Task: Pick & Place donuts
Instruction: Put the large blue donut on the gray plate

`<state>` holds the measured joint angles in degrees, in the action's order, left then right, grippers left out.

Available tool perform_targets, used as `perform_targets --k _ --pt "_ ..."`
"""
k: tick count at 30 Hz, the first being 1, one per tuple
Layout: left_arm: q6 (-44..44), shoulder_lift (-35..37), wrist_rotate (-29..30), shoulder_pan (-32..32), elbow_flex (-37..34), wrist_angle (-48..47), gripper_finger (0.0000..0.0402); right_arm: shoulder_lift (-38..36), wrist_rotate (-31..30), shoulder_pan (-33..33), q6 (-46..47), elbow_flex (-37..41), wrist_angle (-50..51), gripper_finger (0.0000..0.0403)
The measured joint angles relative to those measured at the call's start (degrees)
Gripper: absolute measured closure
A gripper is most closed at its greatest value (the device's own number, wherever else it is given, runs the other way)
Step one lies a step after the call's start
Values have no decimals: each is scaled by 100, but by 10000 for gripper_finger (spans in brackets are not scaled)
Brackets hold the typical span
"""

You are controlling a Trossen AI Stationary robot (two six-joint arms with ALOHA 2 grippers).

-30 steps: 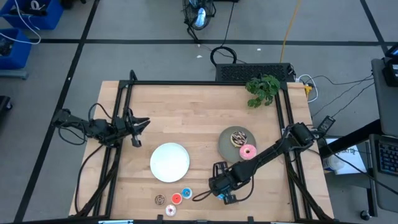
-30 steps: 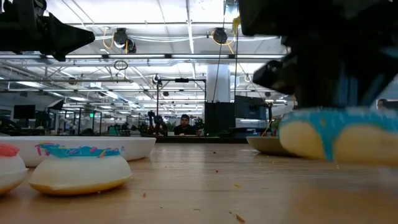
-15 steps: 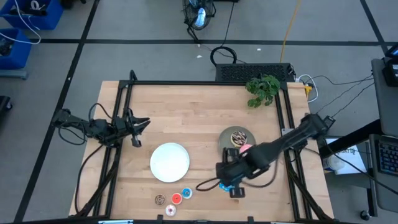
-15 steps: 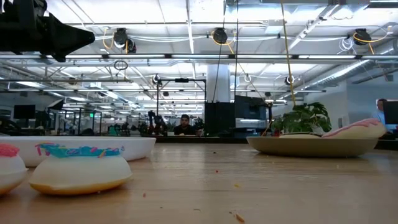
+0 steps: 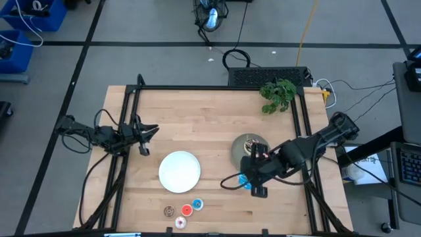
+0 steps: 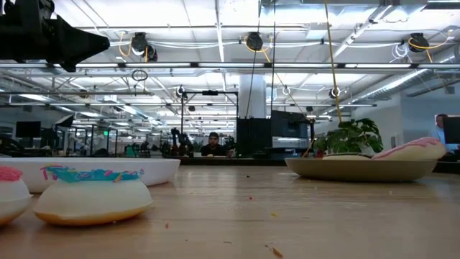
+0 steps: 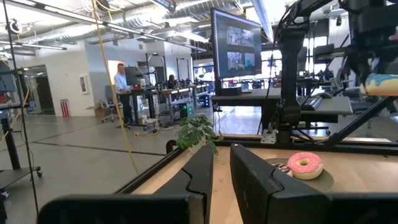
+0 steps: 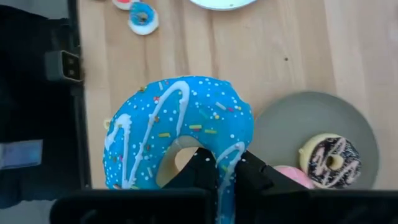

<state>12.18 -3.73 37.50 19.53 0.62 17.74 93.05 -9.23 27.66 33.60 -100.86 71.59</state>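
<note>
My right gripper [image 5: 253, 184] is shut on the large blue donut [image 8: 180, 134] and hangs in the air beside the near edge of the grey plate [image 5: 241, 153]. On that plate lie the sprinkled dark brown donut [image 8: 329, 160] and the pink donut [image 7: 305, 165]. Several tiny donuts [image 5: 186, 210] rest flat on the table near its near edge; a blue-topped one [image 6: 93, 191] shows close in the low view. My left gripper [image 5: 146, 135], slightly open, waits at the table's left side. My right gripper holds the blue donut by the ring wall [image 8: 227, 146] on the side toward the wrist. One finger [image 8: 199, 168] stands in the hole, the other [image 8: 255, 177] outside the rim. The fingers come from above, pointing down. The donut is lifted clear, icing side up [image 7: 382, 84].
A white plate [image 5: 179, 171] sits left of the grey one, toward the middle. A green plant [image 5: 277, 94] stands at the far right corner. Black frame rails [image 5: 125, 151] run along both sides of the table. Bare wood lies across the far half.
My right gripper has risen from the table near its near edge with the blue donut, which has left the low view upward. It has carried the donut toward the right and far side, up to the grey plate.
</note>
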Motion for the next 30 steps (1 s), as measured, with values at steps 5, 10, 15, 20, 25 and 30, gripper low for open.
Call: perform_targets --k 5,10,15,20,25,30 --pt "-39 0 2 0 0 2 339 42 -179 -555 -130 0 -17 390" --pt "-50 0 -1 0 0 4 339 73 -212 -1467 -452 278 89 390" --pt "58 0 -1 0 0 -94 339 85 558 -2252 -902 1286 -399 390" --pt "123 -2 2 0 0 -221 339 92 1182 -2591 -1334 2350 -1712 390" --pt "123 0 4 0 0 -216 339 95 1550 -2726 -1457 2982 -2773 390" --pt "120 0 6 0 0 -201 339 94 1526 -2732 -1426 3207 -2738 390"
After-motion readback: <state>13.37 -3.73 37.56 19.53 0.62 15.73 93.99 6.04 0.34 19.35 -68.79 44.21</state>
